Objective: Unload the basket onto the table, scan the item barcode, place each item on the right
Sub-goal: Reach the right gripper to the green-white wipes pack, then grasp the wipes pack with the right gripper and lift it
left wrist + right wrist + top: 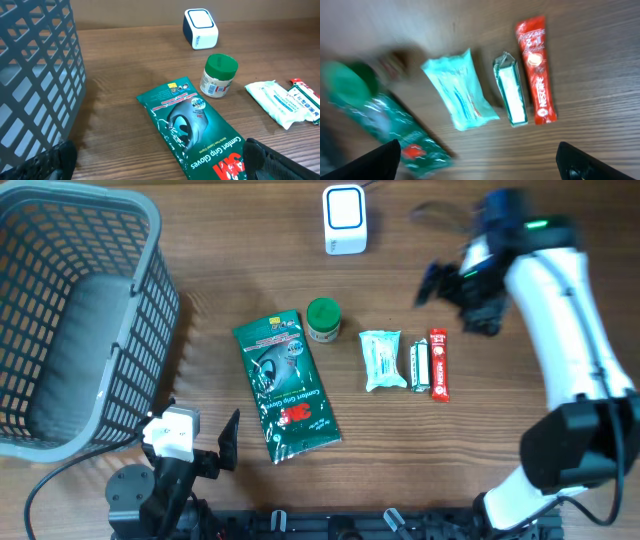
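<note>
Fingers (580, 162) of the right hand (480, 167) stand wide apart with nothing between them, near a red coffee-mix sachet (535, 70). A slim green-and-white packet (511, 92) lies just beside the sachet, then a pale turquoise soft pack (460, 90); this view is blurred. The left hand (160, 167) is equally wide and empty, just beside the near end of a flat green gloves packet (192, 125). Beyond that packet a small white jar with a green lid (217, 75) stands upright. All 5 items rest in a row on the wooden desk (125, 60). At the far edge sits a white box-shaped scanner (200, 27) with a blue-rimmed face, well apart from them. A grey plastic basket (35, 75) stands at the left.
</note>
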Tool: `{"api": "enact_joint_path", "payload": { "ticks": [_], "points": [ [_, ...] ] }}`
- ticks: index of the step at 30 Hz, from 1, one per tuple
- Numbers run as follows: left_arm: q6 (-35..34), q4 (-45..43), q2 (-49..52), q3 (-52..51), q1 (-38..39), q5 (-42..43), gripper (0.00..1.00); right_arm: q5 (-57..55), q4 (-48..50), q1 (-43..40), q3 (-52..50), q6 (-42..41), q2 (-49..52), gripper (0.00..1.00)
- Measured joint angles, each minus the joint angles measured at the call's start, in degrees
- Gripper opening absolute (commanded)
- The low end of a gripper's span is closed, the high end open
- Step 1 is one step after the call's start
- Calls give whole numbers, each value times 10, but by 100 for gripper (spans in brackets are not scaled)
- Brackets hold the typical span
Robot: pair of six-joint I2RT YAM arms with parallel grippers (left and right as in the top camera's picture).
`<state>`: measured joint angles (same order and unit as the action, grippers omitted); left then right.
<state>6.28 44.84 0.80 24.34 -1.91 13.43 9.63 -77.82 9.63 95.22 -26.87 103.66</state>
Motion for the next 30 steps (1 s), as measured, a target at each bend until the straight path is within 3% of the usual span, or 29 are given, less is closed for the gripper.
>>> {"api": "enact_joint_path", "payload": {
  "ticks": [6, 11, 17, 23, 30],
  "points": [
    [0, 0, 0, 0, 0, 0, 100, -146, 21, 175, -64, 7, 3, 100],
    [0, 0, 0, 0, 0, 0, 100, -273, 144, 266, -131, 6, 3, 100],
    [0, 0, 0, 0, 0, 0, 100, -340, 269, 282, -219, 30, 4, 97],
    [0, 0, 0, 0, 0, 0, 100, -352, 306, 330, -219, 52, 22, 95],
    [0, 0, 0, 0, 0, 0, 100, -371, 294, 330, -220, 40, 99, 91]
  ]
}}
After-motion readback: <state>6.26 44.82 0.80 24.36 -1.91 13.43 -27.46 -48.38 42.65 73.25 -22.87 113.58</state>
